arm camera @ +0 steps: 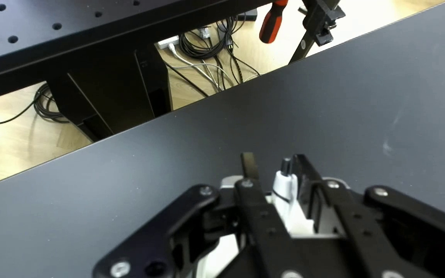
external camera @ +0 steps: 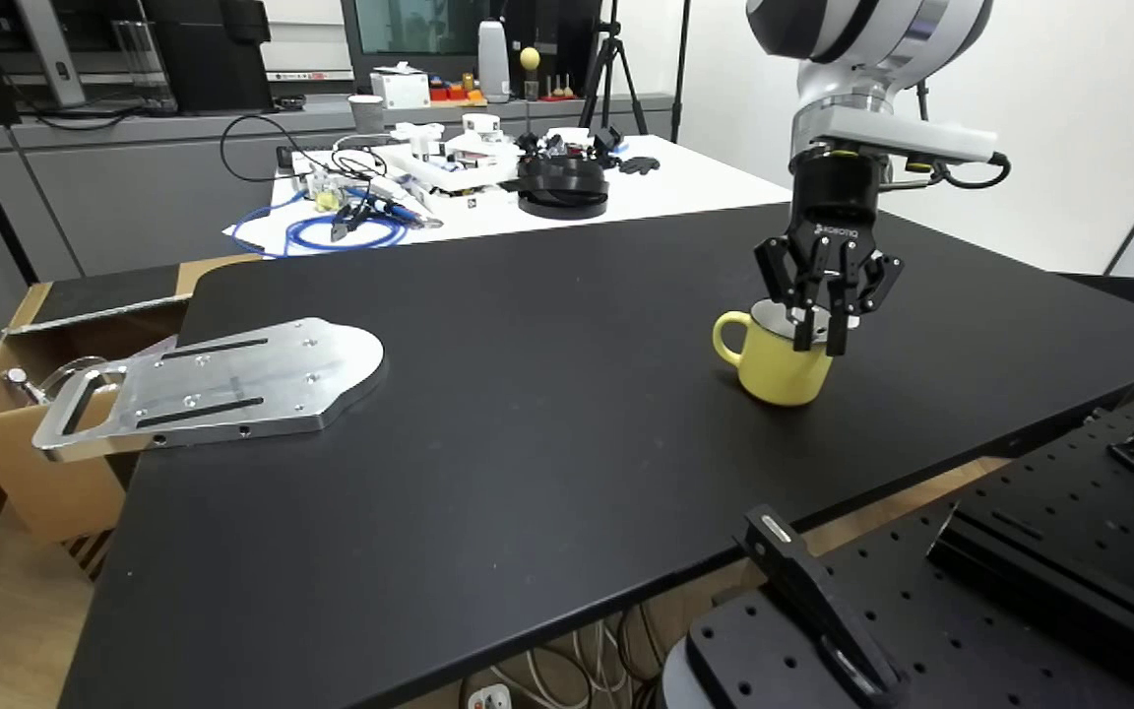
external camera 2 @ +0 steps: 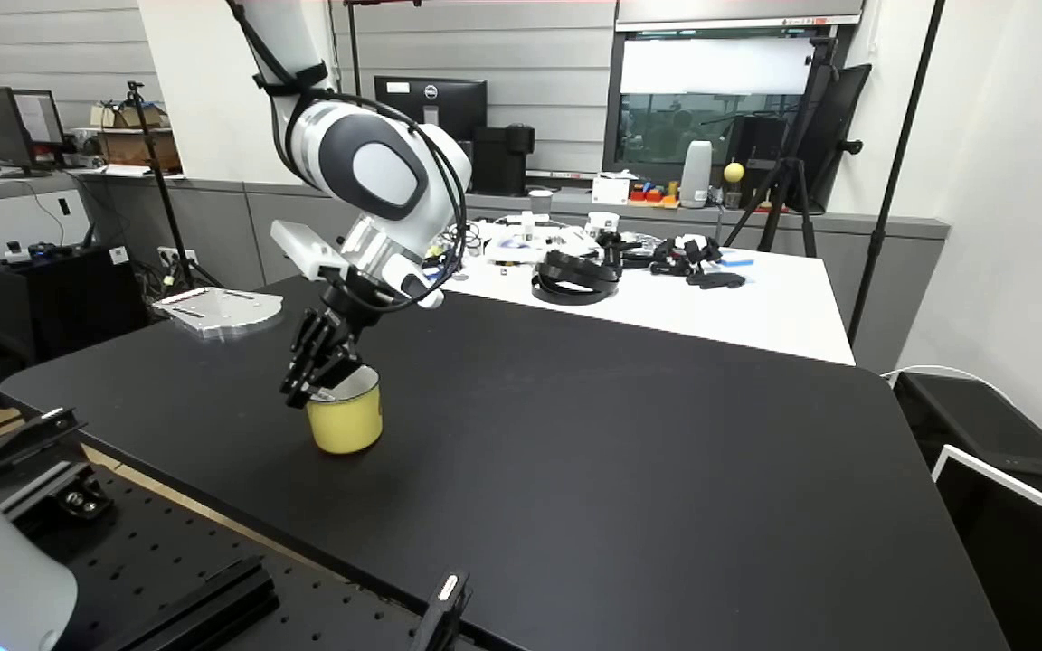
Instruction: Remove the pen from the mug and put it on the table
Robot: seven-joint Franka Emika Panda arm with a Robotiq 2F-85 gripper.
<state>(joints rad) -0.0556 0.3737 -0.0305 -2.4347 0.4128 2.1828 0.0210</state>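
Pincer (external camera: 819, 335) slants down across the rim of the mug (external camera: 784, 369), its two fingers (arm camera: 249, 166) standing partway apart; on my wrist view the pen (arm camera: 284, 189) shows between them, close beside one finger with clear space to the other, so I read nothing gripped. Whether that near finger touches it, I can't tell. Tabletop (external camera: 488, 473): matte black, broad, faintly smudged, rounded at the corners I can see. Perforated black plate (external camera: 1059, 492) along one edge, cords (arm camera: 211, 52) on wood floor (arm camera: 6, 143) in the gap. Beyond the opposite edge, in both exterior views, a white table (external camera: 695, 177) loaded with gear (external camera: 567, 182); grey cabinets (external camera: 134, 197) and a tripod (external camera: 613, 49) behind. Silver plate (external camera: 232, 379) lies across a side edge, its handle end jutting over a cardboard box (external camera: 55, 483). Mug upright, well in from the corners, nearer the perforated plate's edge: squat, yellow, whitish inside, dark rim, handle turned toward the silver plate's edge. Pen in it, leaning, white with a thin dark band, dark end poking past the rim; lower part hidden from me.
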